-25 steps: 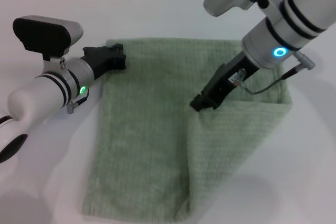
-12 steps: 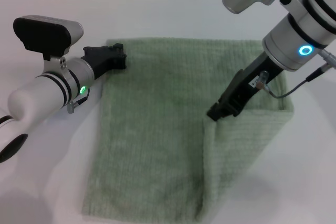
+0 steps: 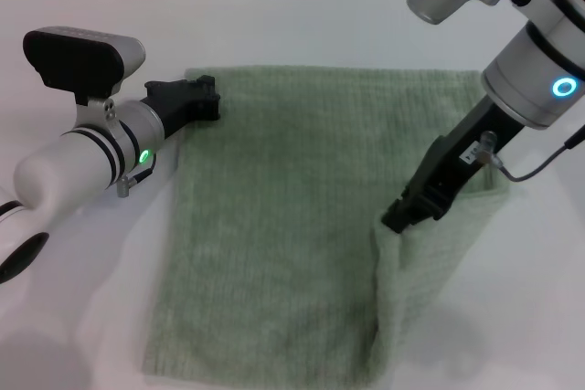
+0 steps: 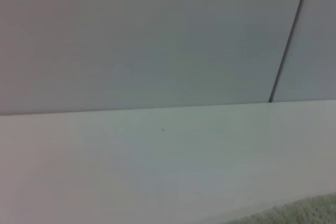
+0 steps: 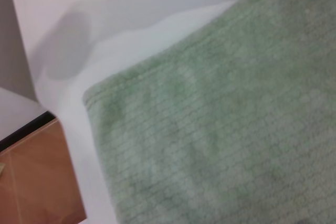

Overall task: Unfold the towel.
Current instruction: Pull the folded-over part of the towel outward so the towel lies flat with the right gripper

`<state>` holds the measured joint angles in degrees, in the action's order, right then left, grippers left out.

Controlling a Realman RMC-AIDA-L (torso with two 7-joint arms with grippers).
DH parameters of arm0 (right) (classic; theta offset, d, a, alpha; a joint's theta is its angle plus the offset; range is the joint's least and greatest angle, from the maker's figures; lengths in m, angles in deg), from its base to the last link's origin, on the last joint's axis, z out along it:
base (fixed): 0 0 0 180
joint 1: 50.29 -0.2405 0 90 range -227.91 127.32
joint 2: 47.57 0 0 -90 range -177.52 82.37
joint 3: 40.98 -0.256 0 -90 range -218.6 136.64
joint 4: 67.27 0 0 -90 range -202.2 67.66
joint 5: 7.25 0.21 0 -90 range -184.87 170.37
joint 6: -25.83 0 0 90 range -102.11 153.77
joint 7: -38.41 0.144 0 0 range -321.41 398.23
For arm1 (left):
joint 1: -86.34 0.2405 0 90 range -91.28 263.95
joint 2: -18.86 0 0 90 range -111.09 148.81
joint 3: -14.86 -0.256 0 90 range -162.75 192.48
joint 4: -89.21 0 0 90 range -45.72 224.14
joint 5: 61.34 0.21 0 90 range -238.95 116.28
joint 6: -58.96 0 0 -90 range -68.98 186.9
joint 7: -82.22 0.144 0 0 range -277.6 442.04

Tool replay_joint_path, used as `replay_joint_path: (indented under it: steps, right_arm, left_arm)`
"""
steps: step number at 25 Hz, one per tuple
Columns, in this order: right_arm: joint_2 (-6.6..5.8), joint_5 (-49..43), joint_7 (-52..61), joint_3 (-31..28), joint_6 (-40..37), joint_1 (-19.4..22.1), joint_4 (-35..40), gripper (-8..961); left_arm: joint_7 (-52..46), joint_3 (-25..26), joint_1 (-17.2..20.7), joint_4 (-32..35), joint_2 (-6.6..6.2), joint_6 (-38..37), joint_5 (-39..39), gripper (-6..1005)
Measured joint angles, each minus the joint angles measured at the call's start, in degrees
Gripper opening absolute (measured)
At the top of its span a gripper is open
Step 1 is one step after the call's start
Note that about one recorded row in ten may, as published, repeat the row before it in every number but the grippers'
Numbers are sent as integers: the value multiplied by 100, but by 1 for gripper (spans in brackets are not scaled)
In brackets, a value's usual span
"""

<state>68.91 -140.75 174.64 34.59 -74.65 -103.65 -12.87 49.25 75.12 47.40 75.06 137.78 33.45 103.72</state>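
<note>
Head view: towel (image 3: 274, 235) flat on desk (image 3: 274, 15), right flap still folded. Right gripper (image 3: 404, 216) fingers pinch the flap edge, mid-unfold; next, pull it rightward. Left gripper (image 3: 206, 98) at far-left corner, fingers unclear. Wrist views: desk, towel.

bare white table (image 3: 302, 15) lies open beyond the towel (image 3: 274, 226), while the left gripper (image 3: 196, 102) blocks its far left corner and the right gripper (image 3: 402, 216) its right flap.
</note>
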Motion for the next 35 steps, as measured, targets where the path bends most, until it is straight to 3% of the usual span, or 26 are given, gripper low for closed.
replay_joint_path:
  steps: [13,32,35]
  right_arm:
    - [22,-367,252,-87,-713,60,178,51]
    - [23,-503,255,-52,-940,125,118,110]
    - [23,-503,255,-51,-934,124,115,161]
  left_arm:
    - [-5,41,0,0,0,2,0,-1]
    - [-8,48,-6,-59,-16,13,0,-2]
    - [-8,48,-4,-69,-17,39,0,-2]
